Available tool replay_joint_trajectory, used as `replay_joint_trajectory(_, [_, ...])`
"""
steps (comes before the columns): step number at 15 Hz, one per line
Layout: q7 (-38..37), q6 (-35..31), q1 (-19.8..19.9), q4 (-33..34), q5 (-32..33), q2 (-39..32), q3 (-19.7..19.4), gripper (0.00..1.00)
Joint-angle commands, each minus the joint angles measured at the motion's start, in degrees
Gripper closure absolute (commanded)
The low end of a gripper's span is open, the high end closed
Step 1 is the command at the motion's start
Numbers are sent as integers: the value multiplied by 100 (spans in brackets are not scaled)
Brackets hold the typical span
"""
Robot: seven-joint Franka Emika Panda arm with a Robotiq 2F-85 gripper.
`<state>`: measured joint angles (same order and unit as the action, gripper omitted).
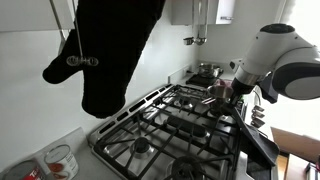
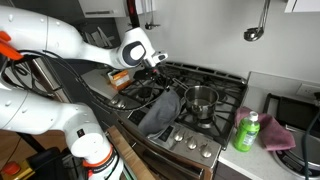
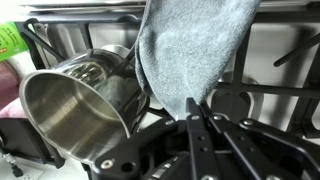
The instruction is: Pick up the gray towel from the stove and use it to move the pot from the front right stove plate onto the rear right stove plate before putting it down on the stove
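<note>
My gripper (image 3: 195, 108) is shut on a corner of the gray towel (image 3: 190, 45), which hangs down from the fingertips over the stove. The steel pot (image 3: 85, 100) stands right beside the towel, and the cloth touches its side. In an exterior view the towel (image 2: 160, 112) dangles below the gripper (image 2: 163, 72), just beside the pot (image 2: 200, 100) on the black gas stove (image 2: 222, 80). In an exterior view the gripper (image 1: 222, 92) hovers over the stove grates (image 1: 150, 125) close to the pot (image 1: 207, 70).
A green bottle (image 2: 247, 132) and a pink cloth (image 2: 277, 136) lie on the counter next to the stove. A black oven mitt (image 1: 110, 50) hangs close to one camera. A ladle (image 2: 255, 32) hangs on the wall.
</note>
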<state>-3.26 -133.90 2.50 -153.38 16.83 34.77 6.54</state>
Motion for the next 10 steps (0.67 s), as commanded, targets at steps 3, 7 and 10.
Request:
replay_joint_trajectory(3, [-14, -130, -20, 49, 61, 35, -32, 99])
replay_joint_trajectory(7, [-28, -119, 84, 243, 263, 73, 29, 99])
replay_joint_trajectory(10, [-85, -137, 170, 398, 470, 61, 72, 99])
